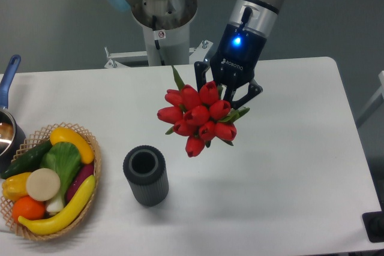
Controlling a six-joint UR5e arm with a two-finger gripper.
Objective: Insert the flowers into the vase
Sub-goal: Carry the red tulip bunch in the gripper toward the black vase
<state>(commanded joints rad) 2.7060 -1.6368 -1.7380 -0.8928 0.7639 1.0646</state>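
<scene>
The flowers [198, 117], a tight bunch of red tulip buds with green leaves, hang in the air above the table's middle, buds tilted toward the camera. My gripper [227, 95] is shut on their stems, which are hidden behind the buds. The vase [146, 175], a short dark grey ribbed cylinder with an open round mouth, stands upright on the white table [288, 166]. It is below and to the left of the bunch, apart from it.
A wicker basket [93, 172] of fruit and vegetables sits at the front left. A metal pot with a blue handle [9, 76] is at the left edge. The robot base [162, 16] stands behind the table.
</scene>
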